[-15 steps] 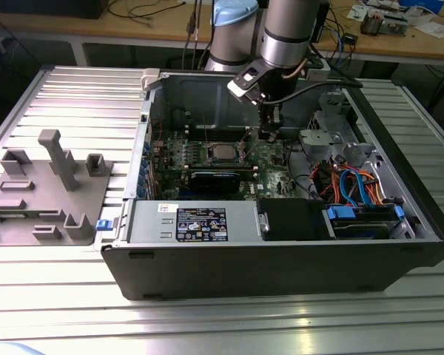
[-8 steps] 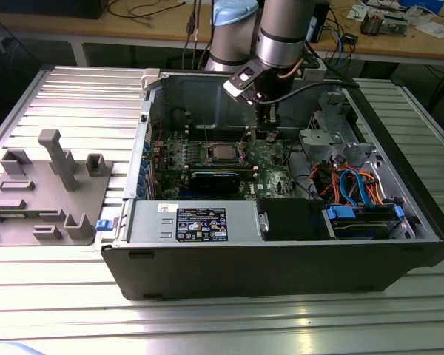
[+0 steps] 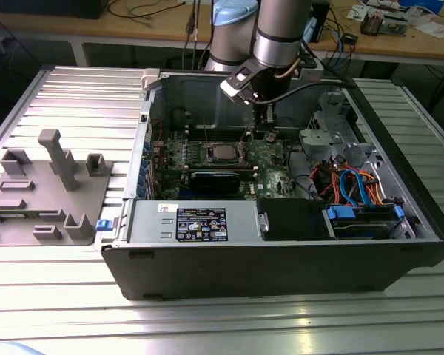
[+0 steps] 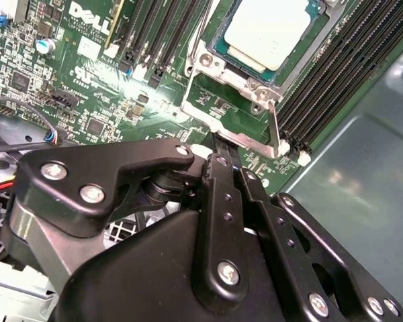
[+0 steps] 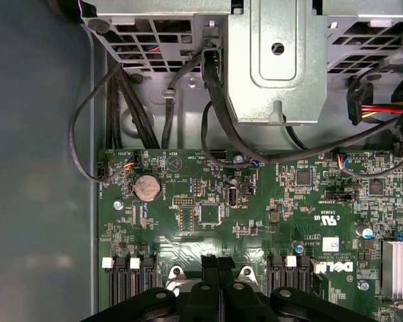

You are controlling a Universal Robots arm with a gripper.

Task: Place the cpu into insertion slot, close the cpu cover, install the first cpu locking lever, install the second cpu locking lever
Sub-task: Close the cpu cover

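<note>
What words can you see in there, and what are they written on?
Green board: one big white logo word, not quoted here; the tiny white codes around it are too small to read.
Dark sticker on the grey box: too small to read.
Small white sticker on the board: too small to read.

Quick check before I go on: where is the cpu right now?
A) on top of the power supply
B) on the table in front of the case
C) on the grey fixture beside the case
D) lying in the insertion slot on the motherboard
D: in the second wrist view the cpu lies silver side up inside the metal rim of the insertion slot on the green motherboard.
</note>
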